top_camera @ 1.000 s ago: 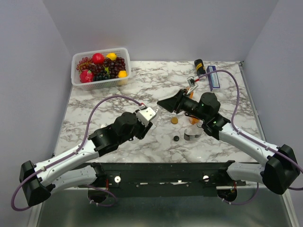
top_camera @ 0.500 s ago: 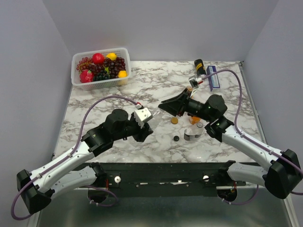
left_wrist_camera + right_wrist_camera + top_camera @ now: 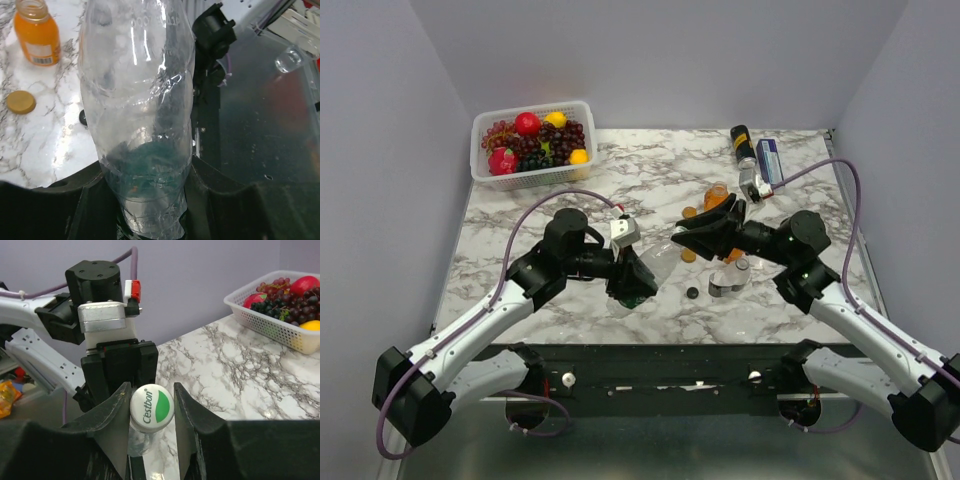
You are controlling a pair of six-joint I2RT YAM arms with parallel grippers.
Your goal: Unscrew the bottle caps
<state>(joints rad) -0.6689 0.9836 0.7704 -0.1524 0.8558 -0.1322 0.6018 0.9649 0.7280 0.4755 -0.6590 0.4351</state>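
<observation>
A clear bottle (image 3: 661, 258) hangs tilted above the table between both arms. My left gripper (image 3: 636, 283) is shut on its base; in the left wrist view the bottle (image 3: 137, 100) rises out from between the left gripper (image 3: 147, 169) fingers. The white bottle cap with a green mark (image 3: 152, 408) sits between the fingers of my right gripper (image 3: 151, 394), which is shut on it. From above, the right gripper (image 3: 683, 238) is at the bottle's neck end. An uncapped orange juice bottle (image 3: 717, 195) stands behind, with loose orange caps (image 3: 689, 255) and a dark cap (image 3: 692, 293) on the table.
A white basket (image 3: 483, 171) of fruit stands at the back left. A black can (image 3: 741, 139) and a blue box (image 3: 769, 160) lie at the back right. Another clear bottle (image 3: 724, 281) and an orange one (image 3: 732, 255) sit under the right arm.
The left gripper has turned and moved up and towards the front edge. The right arm has drawn back to the right, uncovering the orange juice bottle, and its fingers have narrowed onto the cap.
</observation>
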